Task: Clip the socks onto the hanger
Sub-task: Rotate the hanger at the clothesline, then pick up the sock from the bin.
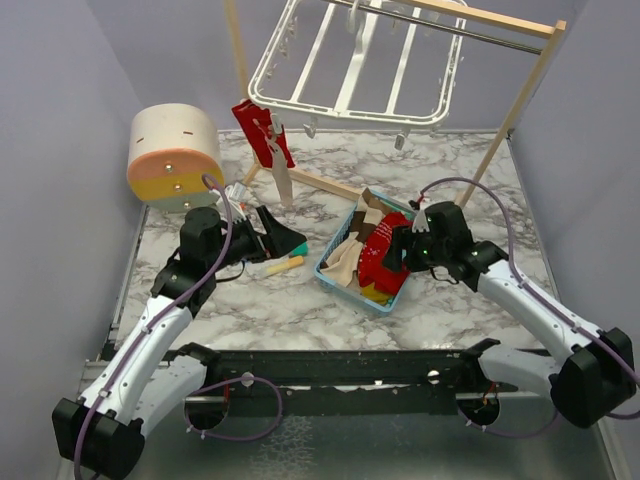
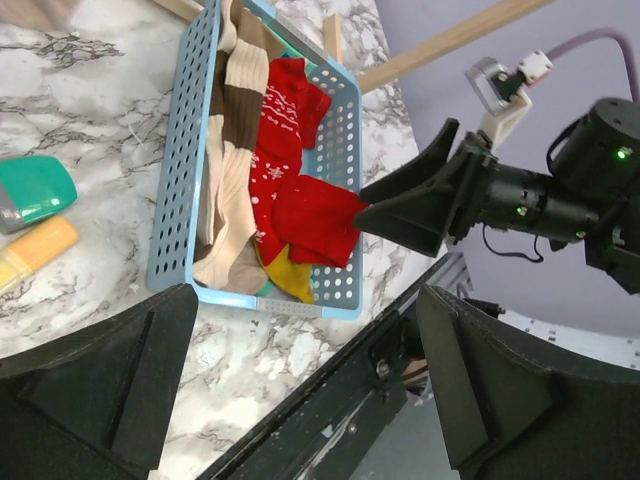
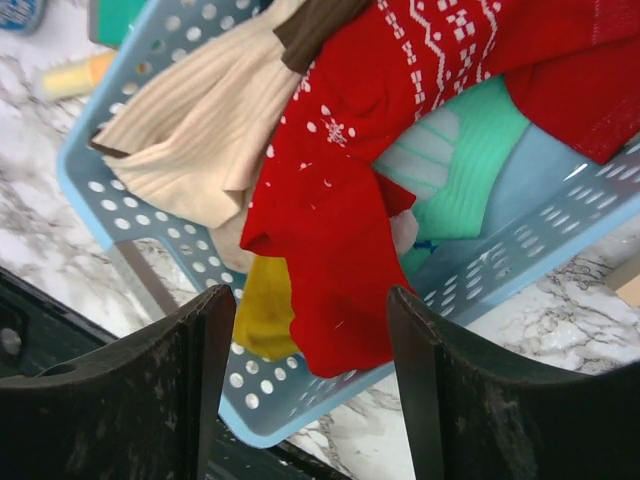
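Red sock (image 3: pixel 330 250) is noted directly ahead of the right gripper (image 3: pixel 310 300), between its fingers, draped over the near wall of the blue basket (image 3: pixel 560 250), long axis roughly along the gripper's reach. Right jaws are seen half spread, straddling the fabric; no grip is confirmed. Left gripper (image 1: pixel 285 238) is spread wide, empty, farther off. Hanger (image 1: pixel 350 70) is hung well beyond both.
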